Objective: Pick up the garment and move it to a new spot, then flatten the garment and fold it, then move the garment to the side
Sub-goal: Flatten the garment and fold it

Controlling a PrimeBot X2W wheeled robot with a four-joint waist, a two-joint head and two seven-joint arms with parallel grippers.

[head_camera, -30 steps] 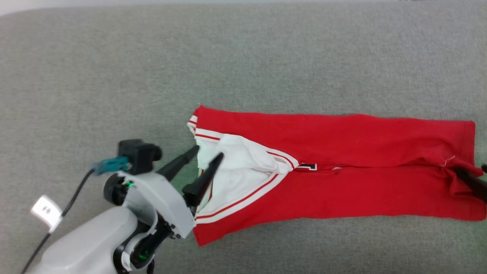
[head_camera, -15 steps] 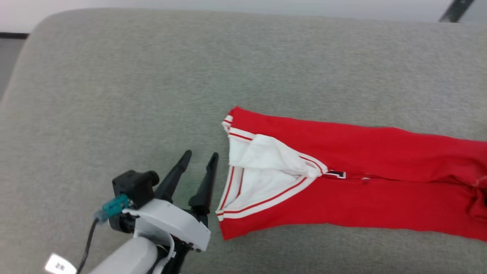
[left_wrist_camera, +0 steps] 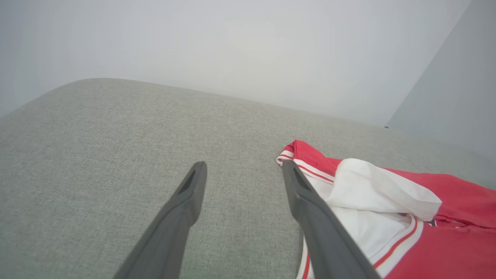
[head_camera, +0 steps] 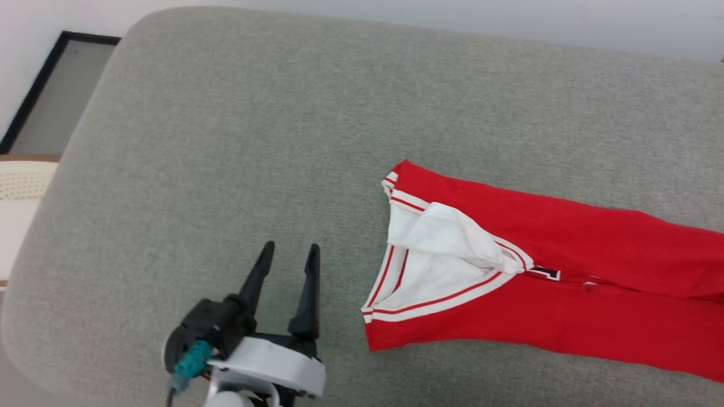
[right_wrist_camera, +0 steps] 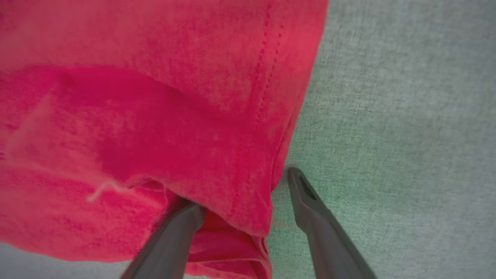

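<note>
A: The garment [head_camera: 565,294] is laid, folded lengthwise, on the grey cushion [head_camera: 226,141]. Jaws are held apart on both: left gripper [head_camera: 291,246] beside the collar [head_camera: 391,265], right gripper [right_wrist_camera: 243,189] seemingly at the hem [right_wrist_camera: 267,116].
B: Folding step; a crosswise fold is called for.

Garment [head_camera: 594,254]: red, white striped trim, folded into long strip, flat on grey cushion [head_camera: 226,141].
</note>
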